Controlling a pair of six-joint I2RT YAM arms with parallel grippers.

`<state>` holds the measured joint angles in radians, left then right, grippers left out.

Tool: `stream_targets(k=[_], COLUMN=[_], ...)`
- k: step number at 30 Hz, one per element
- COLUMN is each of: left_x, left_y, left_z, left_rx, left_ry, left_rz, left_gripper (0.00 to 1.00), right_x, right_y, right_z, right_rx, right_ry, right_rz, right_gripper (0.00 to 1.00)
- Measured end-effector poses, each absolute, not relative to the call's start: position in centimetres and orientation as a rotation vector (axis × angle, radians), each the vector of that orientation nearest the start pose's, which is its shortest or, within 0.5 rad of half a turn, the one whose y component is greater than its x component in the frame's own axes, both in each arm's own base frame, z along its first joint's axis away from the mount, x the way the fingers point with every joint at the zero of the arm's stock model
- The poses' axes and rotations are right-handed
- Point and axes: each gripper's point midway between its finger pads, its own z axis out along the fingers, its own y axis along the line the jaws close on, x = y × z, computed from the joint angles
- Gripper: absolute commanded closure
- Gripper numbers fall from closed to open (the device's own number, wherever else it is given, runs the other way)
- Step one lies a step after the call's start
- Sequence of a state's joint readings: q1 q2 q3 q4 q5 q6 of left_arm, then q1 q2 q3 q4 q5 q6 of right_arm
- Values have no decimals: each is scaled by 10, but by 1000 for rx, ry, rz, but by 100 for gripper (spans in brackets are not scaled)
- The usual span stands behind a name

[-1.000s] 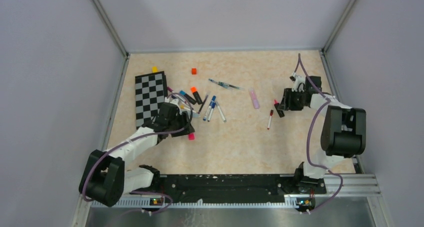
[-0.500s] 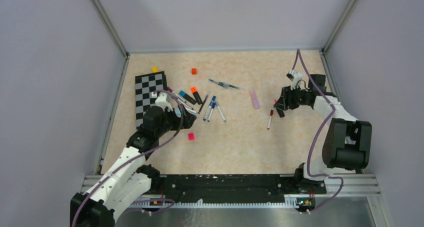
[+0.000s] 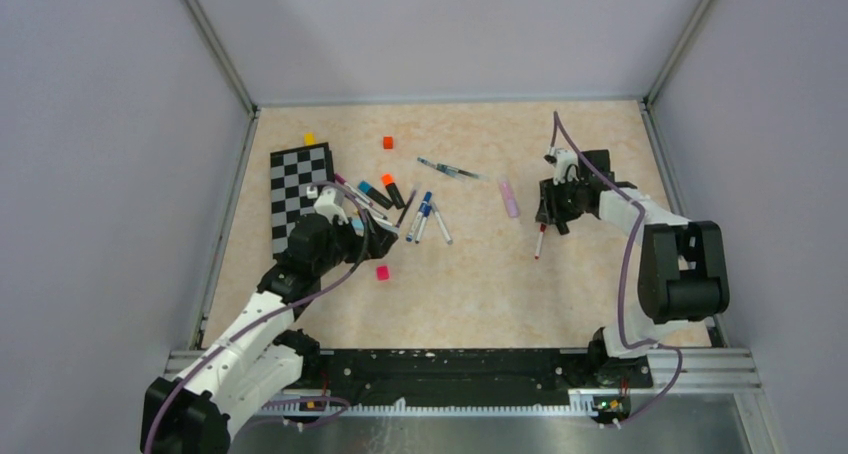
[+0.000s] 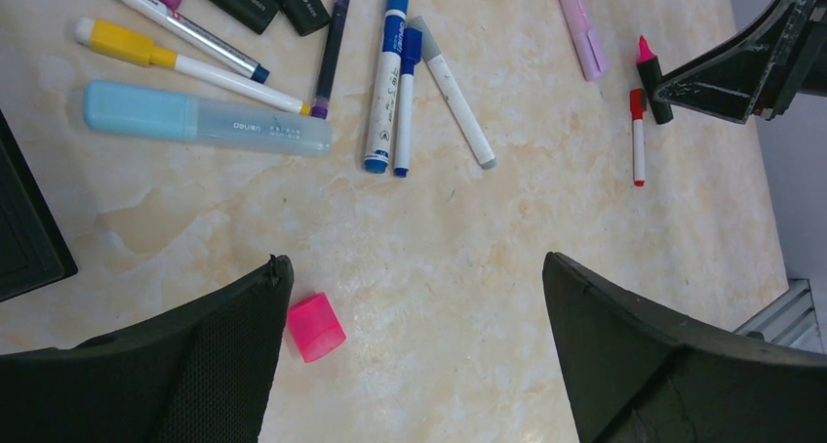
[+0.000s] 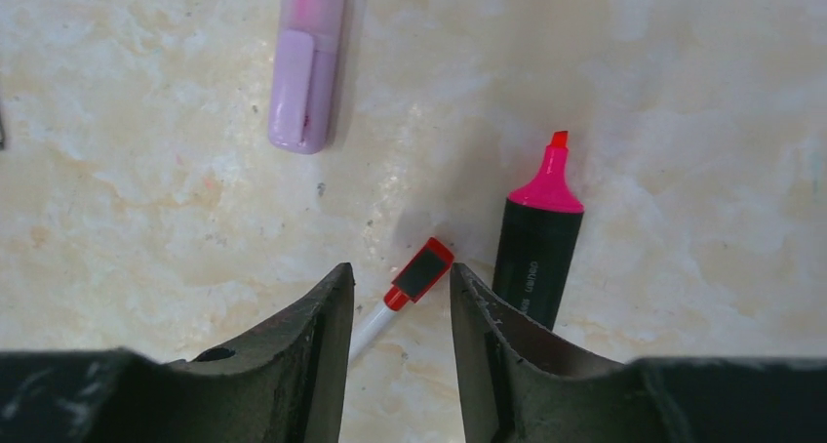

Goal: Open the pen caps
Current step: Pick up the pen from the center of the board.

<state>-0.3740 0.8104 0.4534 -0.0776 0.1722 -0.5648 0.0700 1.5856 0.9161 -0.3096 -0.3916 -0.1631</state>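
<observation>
My left gripper (image 4: 414, 265) (image 3: 365, 236) hangs wide open over bare table. A loose pink pen cap (image 4: 315, 327) (image 3: 382, 272) lies on the table just beside its left finger, held by nothing. My right gripper (image 5: 401, 267) (image 3: 545, 214) is open, its jaws either side of the red cap end of a thin white pen (image 5: 417, 272) (image 3: 540, 242) that lies on the table. An uncapped black highlighter with a pink tip (image 5: 536, 248) lies just outside the right finger. Several capped pens (image 4: 385, 72) (image 3: 420, 214) are clustered ahead of the left gripper.
A lilac highlighter (image 5: 307, 72) (image 3: 509, 196) lies beyond the right gripper. A light-blue highlighter (image 4: 205, 121) and a yellow-capped pen (image 4: 185, 58) lie in the cluster. A black-and-white checkerboard (image 3: 300, 194) lies at the left, with a yellow cap (image 3: 309, 138) and an orange cap (image 3: 387, 142) behind.
My left gripper has opened wide, left the pink cap on the table and risen. My right gripper has moved left to stand over the red-capped pen.
</observation>
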Motion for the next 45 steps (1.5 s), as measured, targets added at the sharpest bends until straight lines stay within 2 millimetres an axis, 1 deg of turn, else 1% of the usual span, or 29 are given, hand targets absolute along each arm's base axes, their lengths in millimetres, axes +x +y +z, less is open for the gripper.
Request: stream_targets(k=[4, 6, 14, 16, 20, 23, 26, 28, 32, 36, 40, 45], left_x=[254, 254, 257, 257, 256, 256, 255, 255, 253, 250, 248, 248], left_y=[-158, -159, -162, -164, -166, -167, -169, -171, -173, -174, -176, -178], left_z=[138, 137, 140, 140, 139, 139, 141, 142, 140, 136, 134, 137], left_rx=[-90, -88, -87, -86, -84, -81, -75, -68, -61, -57, -51, -42], left_ry=[2091, 2095, 2082, 2080, 2086, 2089, 2085, 2080, 2084, 2097, 2102, 2090], left_rz=[-779, -785, -803, -810, -826, -835, -849, -860, -877, -891, -902, -921], left_gripper=[1, 1, 1, 1, 1, 1, 1, 1, 1, 1, 1, 1], right_x=[351, 350, 346, 347, 348, 343, 331, 321, 308, 298, 289, 280], right_y=[79, 78, 79, 82, 97, 112, 131, 143, 155, 154, 147, 131], right_z=[43, 39, 23, 23, 22, 22, 22, 22, 22, 23, 24, 26], right_rx=[-409, -406, -419, -433, -503, -597, -734, -829, -953, -1035, -1154, -1282], right_ry=[2491, 2507, 2560, 2559, 2549, 2533, 2523, 2518, 2510, 2510, 2499, 2474], right_rz=[380, 354, 303, 298, 309, 324, 384, 441, 523, 552, 539, 448], right_gripper=[64, 67, 68, 71, 82, 84, 81, 75, 65, 58, 57, 59])
